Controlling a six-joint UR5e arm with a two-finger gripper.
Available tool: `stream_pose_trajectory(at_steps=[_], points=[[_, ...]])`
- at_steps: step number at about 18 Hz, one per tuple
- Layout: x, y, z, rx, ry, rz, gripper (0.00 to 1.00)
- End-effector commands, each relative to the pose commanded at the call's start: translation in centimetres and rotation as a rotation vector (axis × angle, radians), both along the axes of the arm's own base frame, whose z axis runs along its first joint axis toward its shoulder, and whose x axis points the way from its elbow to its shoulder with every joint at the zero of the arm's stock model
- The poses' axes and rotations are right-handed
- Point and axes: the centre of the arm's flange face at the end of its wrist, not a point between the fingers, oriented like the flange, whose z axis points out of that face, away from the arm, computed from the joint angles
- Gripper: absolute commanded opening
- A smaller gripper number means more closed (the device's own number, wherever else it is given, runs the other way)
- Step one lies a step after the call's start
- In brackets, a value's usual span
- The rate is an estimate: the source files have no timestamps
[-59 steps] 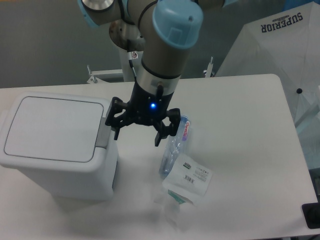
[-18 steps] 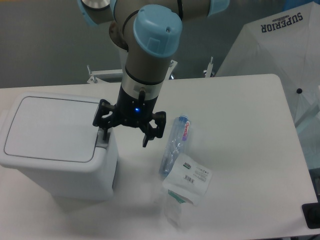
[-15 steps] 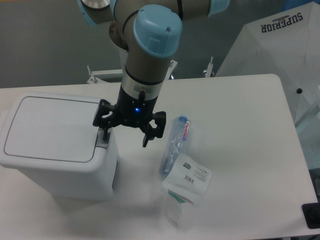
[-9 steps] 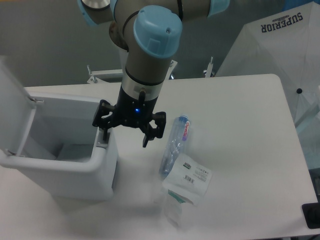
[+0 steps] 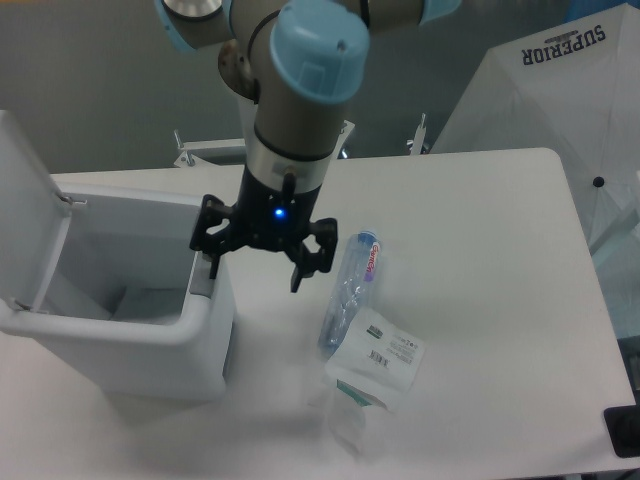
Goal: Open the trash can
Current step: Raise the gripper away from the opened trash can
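The white trash can [image 5: 130, 345] stands at the left of the table with its lid [image 5: 25, 190] swung up on the far left side, showing the hollow inside. A grey latch tab [image 5: 203, 282] sits on its right rim. My gripper [image 5: 255, 268] hangs open just above that rim, its left finger [image 5: 213, 262] over the tab and its right finger [image 5: 297, 275] out past the can's right wall. Nothing is between the fingers.
A clear plastic bottle [image 5: 348, 290] lies on the table right of the gripper. A clear bag with a white label [image 5: 378, 358] lies in front of it. A white fabric cover [image 5: 570, 90] stands at the far right, and a dark object [image 5: 622, 432] is at the bottom right corner.
The lid was flat and shut earlier and now stands upright, with the can open. The gripper has moved slightly left, over the latch tab.
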Motion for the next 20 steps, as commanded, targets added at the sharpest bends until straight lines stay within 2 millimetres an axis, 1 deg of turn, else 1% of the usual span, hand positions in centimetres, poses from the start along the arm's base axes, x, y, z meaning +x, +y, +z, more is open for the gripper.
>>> stream_pose_trajectory(at_steps=[2,6,7,10,14,16,18,19,20], points=[[-1.6,-0.9,0.3,0.019,0.032,0.007,1.00],[-3.3,-2.1,0.3,0.022,0.061,-0.017,1.00],[-4.1,-2.7,-0.1,0.017,0.058,-0.010,1.00],[-7.2,-5.2,-0.7,0.011,0.082,-0.020,1.00],[-10.1,-8.1,-2.5,-0.012,0.093,-0.047,1.00],[-11.5,-10.0,-3.4,-0.091,0.152,-0.084,1.00],[-12.4,-11.0,-4.1,-0.166,0.192,-0.129,1.00],[-12.7,-11.2,-4.5,-0.182,0.201,-0.146,1.00],[-13.5,-11.9,-4.9,-0.194,0.206,-0.156,1.00]])
